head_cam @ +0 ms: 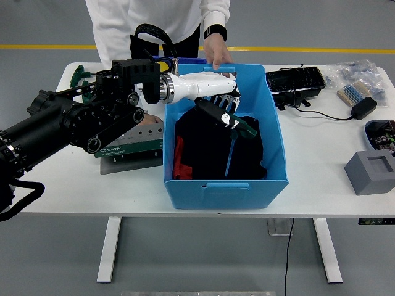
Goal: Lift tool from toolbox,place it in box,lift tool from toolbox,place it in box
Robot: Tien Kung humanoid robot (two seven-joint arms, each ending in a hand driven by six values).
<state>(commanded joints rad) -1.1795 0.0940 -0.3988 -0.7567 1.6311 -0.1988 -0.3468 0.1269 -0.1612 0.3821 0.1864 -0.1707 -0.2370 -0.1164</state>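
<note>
Blue plastic box (271,154) sits in the middle of the white worktop (321,172), with black and red cloth (203,151) inside. The robot's left hand (222,111) reaches over the box from the left. Its fingers have opened and are letting go of the green handle of a screwdriver (237,132), and the thin shaft points down into the box toward the cloth. Left of the box, the grey toolbox (133,143) rests on the worktop, partly behind the black arm. A person stands at the far side with one hand (217,52) on the box's far rim.
</note>
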